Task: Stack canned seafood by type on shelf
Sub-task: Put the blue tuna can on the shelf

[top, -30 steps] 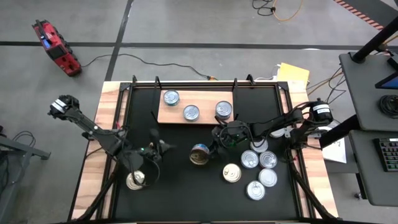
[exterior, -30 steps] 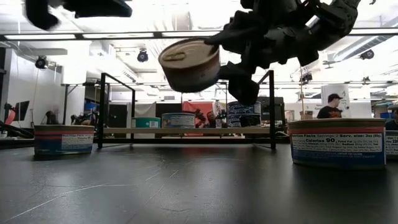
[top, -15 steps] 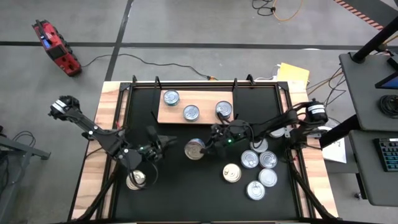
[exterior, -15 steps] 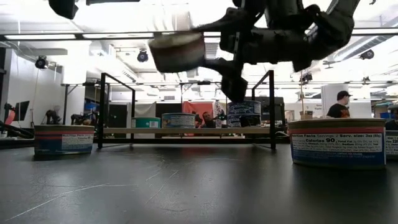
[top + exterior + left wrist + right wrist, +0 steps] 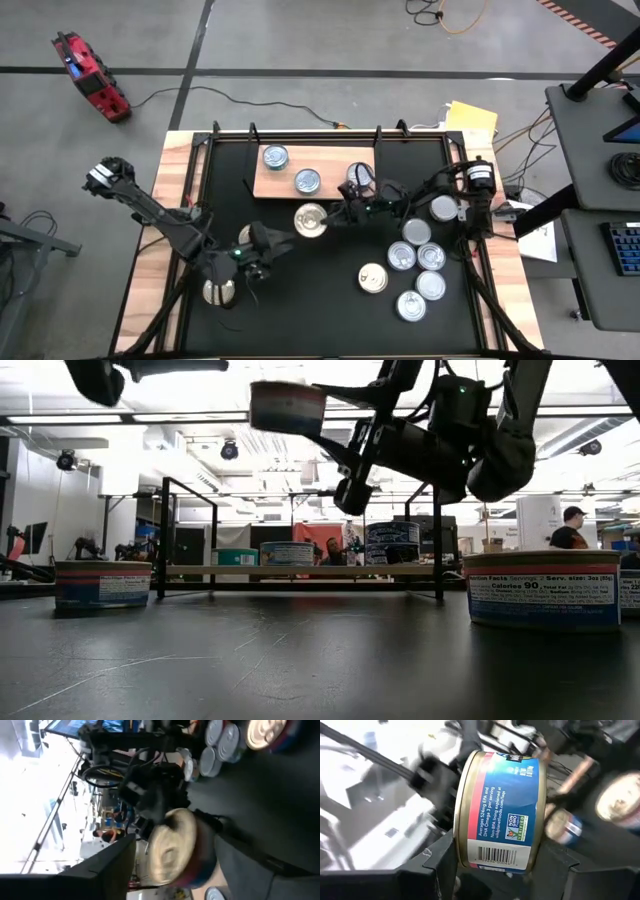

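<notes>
The right gripper point(image 5: 328, 220) is clamped on a gold-topped can point(image 5: 311, 221), one finger on each side of its blue-and-red label, as the right wrist view shows point(image 5: 497, 807). The can is carried clear of the black table point(image 5: 300, 300), high above it in the low view point(image 5: 287, 405), and sits just near of the shelf's near edge, about midway along it.

The shelf point(image 5: 330, 160) — a light-brown wooden board — lies at the far centre of the table. Four silver-topped cans rest on it: one at the far left point(image 5: 275, 157), one at the middle near edge point(image 5: 307, 181), and two stacked at the right end point(image 5: 359, 175), partly hidden by the right arm.

The left gripper point(image 5: 272, 243) is over the table's left half, near-left of the carried can and apart from it. Its fingers stand apart with nothing between them; in the left wrist view the carried can point(image 5: 175, 847) appears beyond them.

Remaining cans on the table:
- One gold-topped can point(image 5: 219, 291) at the near left, partly under the left arm.
- A cluster on the right — a gold-topped can point(image 5: 372, 278) and silver-topped cans around it point(image 5: 402, 257), point(image 5: 431, 257), point(image 5: 431, 285), point(image 5: 411, 305).
- Further silver-topped cans close under the right arm point(image 5: 416, 232), point(image 5: 443, 208).
</notes>
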Tool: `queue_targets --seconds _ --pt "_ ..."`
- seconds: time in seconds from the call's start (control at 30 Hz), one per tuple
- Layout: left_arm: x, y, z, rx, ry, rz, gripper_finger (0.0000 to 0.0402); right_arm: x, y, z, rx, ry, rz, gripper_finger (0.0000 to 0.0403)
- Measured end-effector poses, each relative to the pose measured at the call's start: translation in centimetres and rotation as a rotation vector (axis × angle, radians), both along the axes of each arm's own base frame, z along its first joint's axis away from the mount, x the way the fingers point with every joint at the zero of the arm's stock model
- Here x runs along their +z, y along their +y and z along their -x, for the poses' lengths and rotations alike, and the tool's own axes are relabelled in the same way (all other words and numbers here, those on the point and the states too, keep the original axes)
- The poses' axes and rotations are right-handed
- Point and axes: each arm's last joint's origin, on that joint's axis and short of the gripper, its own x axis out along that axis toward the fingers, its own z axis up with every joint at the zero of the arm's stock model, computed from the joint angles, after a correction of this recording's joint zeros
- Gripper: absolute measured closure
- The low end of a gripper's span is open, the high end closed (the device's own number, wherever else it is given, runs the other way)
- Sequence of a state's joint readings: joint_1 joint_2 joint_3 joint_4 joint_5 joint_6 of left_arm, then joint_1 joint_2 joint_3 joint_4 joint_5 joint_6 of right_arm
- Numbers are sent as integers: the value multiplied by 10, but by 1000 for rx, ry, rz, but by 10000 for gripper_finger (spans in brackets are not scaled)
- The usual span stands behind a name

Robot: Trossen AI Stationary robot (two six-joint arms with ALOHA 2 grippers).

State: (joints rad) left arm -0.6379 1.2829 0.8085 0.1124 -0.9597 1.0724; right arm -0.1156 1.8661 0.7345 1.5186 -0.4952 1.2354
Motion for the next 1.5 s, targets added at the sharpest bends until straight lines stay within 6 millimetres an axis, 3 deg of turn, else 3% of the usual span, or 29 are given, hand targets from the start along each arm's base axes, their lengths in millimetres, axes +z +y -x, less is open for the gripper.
queue_targets --seconds 0.5,1.17,1.33,1.5 --pt "-22 4 -17 154 109 -275 125 8 -1 -5 -12 -34 -23 214" --pt "-18 22 -31 157 151 -389 126 9 -2 -6 -33 -25 -49 214" --pt "-18 24 -32 153 169 -428 142 10 -2 -6 -35 -26 -69 214" --pt "-18 25 -33 153 172 -429 190 12 -2 -8 -34 -32 -79 214"
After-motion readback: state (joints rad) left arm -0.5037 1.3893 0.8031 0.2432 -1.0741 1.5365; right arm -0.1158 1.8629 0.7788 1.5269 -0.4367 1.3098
